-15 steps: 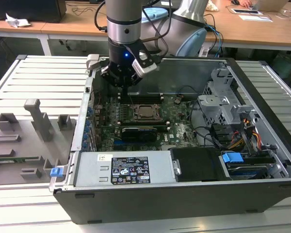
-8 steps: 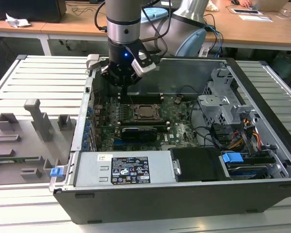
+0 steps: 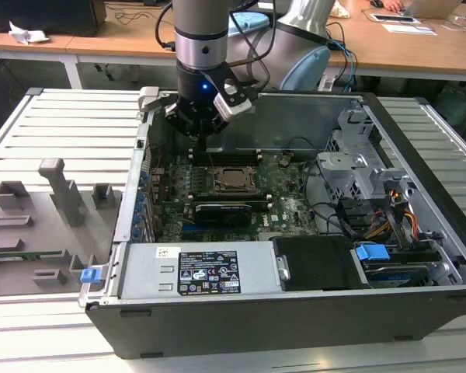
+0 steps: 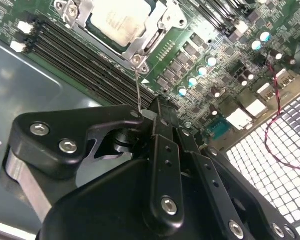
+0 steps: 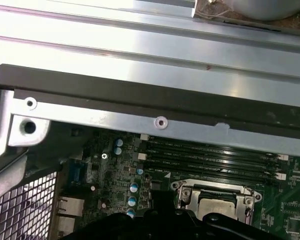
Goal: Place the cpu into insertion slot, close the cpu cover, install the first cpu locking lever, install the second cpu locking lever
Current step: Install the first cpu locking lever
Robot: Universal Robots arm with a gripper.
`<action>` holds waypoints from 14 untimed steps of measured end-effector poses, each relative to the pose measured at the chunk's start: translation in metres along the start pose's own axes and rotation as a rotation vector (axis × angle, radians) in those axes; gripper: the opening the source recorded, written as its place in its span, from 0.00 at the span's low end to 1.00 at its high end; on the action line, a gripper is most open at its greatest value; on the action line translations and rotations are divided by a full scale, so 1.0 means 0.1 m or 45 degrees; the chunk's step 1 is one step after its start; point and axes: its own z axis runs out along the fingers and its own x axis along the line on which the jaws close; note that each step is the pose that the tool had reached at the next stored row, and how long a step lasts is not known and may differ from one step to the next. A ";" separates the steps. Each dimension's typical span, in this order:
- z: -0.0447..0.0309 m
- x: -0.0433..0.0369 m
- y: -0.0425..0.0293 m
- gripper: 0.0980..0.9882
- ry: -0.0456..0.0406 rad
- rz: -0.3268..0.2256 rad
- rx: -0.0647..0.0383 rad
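Note:
The cpu (image 4: 119, 19) lies silvery top up in the insertion slot (image 3: 219, 185) on the green motherboard, with the silver cpu cover (image 4: 142, 44) lying flat around it. In the first wrist view the cpu (image 5: 216, 206) shows inside the cover (image 5: 186, 192). A thin wire locking lever (image 4: 138, 87) rises from the cover's corner into the tips of my black gripper (image 4: 151, 114), which is shut on it. In the exterior view my gripper (image 3: 204, 138) hangs inside the open case, just behind the socket and above the memory slots.
Long black memory slots (image 4: 85, 60) run beside the socket. A black card with heatsink (image 3: 229, 208) lies in front of it. The case's back wall (image 5: 155, 100), a drive cage (image 3: 361, 167) with cables and a power supply (image 3: 202, 272) ring the board. A grey fixture tray (image 3: 39, 225) sits outside the case.

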 end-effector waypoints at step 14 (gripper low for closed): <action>0.004 -0.141 -0.019 0.01 0.000 0.003 0.000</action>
